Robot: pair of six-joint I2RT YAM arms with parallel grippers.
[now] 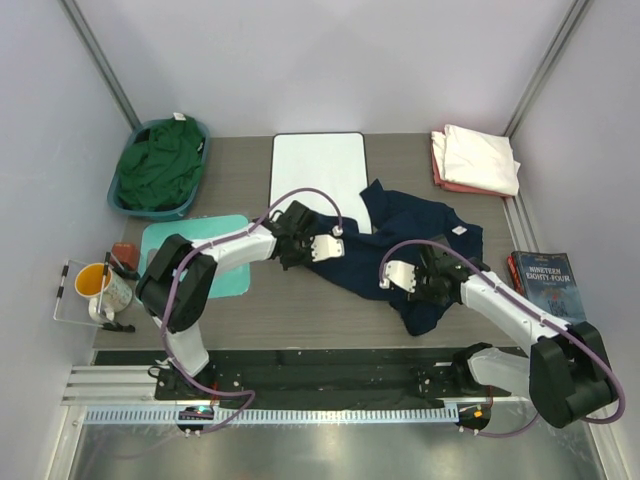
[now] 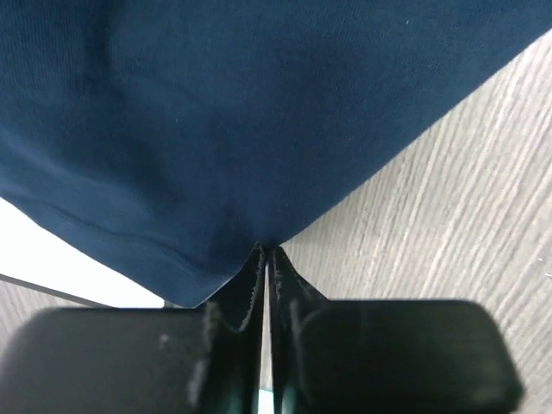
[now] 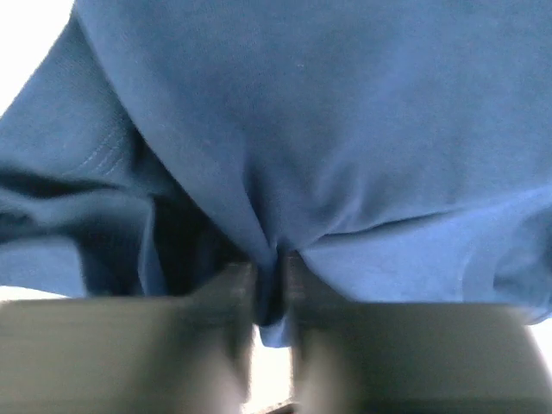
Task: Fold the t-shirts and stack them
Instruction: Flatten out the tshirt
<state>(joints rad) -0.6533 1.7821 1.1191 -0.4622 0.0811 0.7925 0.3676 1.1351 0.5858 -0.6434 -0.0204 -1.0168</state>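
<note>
One dark green t-shirt (image 1: 160,165) inside blue basket (image 1: 206,145)

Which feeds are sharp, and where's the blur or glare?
Top external: sharp, evenly lit, navy t-shirt crisp. Left wrist: cloth weave and table grain in focus, left tool dark but defined. Right wrist: soft throughout, right tool smeared, white patches blown out at the edges.

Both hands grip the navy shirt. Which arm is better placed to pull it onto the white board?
Probably left. The left hand pinches the edge of the navy shirt right beside the white board; the right hand holds bunched cloth farther from it.
</note>
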